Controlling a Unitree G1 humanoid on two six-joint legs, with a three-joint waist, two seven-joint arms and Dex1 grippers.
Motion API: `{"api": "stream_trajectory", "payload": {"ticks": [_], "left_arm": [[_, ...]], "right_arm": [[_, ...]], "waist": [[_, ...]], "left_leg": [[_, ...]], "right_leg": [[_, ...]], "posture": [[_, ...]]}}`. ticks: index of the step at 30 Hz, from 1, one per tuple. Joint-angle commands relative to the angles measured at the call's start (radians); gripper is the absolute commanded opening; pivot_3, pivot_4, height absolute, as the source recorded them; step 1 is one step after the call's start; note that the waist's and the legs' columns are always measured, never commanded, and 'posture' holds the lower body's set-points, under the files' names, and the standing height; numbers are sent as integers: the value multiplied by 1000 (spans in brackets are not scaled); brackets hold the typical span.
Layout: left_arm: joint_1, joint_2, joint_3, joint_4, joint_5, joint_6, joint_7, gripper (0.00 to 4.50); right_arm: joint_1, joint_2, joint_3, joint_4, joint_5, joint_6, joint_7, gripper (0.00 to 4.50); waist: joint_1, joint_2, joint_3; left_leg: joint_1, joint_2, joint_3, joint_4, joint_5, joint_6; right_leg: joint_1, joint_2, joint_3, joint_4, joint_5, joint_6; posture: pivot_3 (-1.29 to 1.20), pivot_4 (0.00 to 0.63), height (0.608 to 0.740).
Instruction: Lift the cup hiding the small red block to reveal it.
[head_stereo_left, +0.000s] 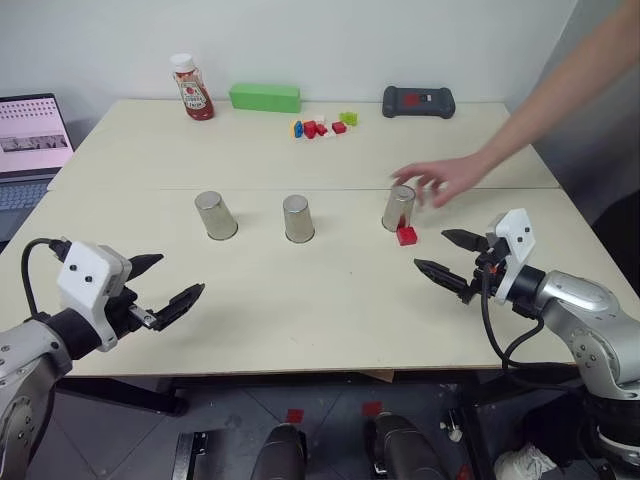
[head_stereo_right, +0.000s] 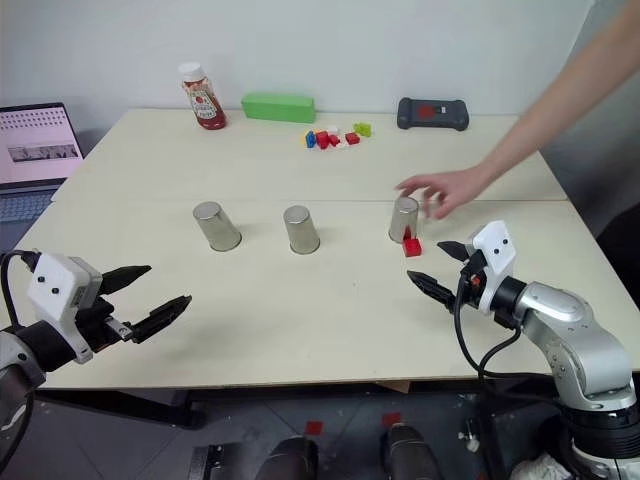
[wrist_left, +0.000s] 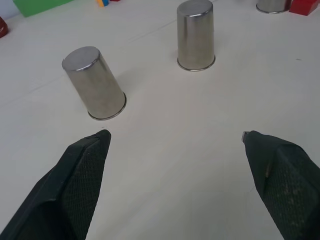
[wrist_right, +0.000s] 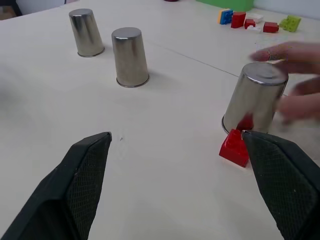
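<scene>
1. Cups of shiny steel, 3 in all, stand upside down in a row across the middle of the pale table (head_stereo_left: 300, 300).
2. The right-hand shiny steel cup (head_stereo_left: 398, 208) is the one with the small red studded block (head_stereo_left: 406, 236) exposed just beside its near rim, touching or almost touching it.
3. A person's hand (head_stereo_left: 440, 183) reaches in from the far right, fingers at the top of that cup.
4. The middle steel cup (head_stereo_left: 298, 218) and the left steel cup (head_stereo_left: 215, 215) stand apart, untouched.
5. The left gripper (head_stereo_left: 167, 285) hovers near the left cup, fingers spread wide, holding nothing.
6. The right gripper (head_stereo_left: 452, 258) hovers near the red block, fingers spread, empty.
7. A red ketchup bottle (head_stereo_left: 190, 88), a green rectangular box (head_stereo_left: 265, 97), a black handheld device (head_stereo_left: 418, 101) and a cluster of coloured toy bricks (head_stereo_left: 322, 126) lie along the far edge.
</scene>
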Motion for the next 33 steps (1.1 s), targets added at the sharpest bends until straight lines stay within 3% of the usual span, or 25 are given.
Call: {"api": "stream_trajectory", "payload": {"ticks": [1, 33], "left_arm": [[-14, 21, 2, -4, -11, -1, -12, 4500], [-51, 21, -23, -5, -24, 22, -16, 4500]], "right_arm": [[10, -3, -31, -43, 23, -10, 8, 4440], [9, 12, -14, -57, 23, -9, 11, 4440]], "waist": [[0, 0, 0], [0, 0, 0]], "left_leg": [[0, 0, 0, 0, 0, 0], [0, 0, 0, 0, 0, 0]], "right_leg": [[0, 0, 0, 0, 0, 0], [0, 0, 0, 0, 0, 0]], "posture": [[0, 150, 740], [0, 150, 740]]}}
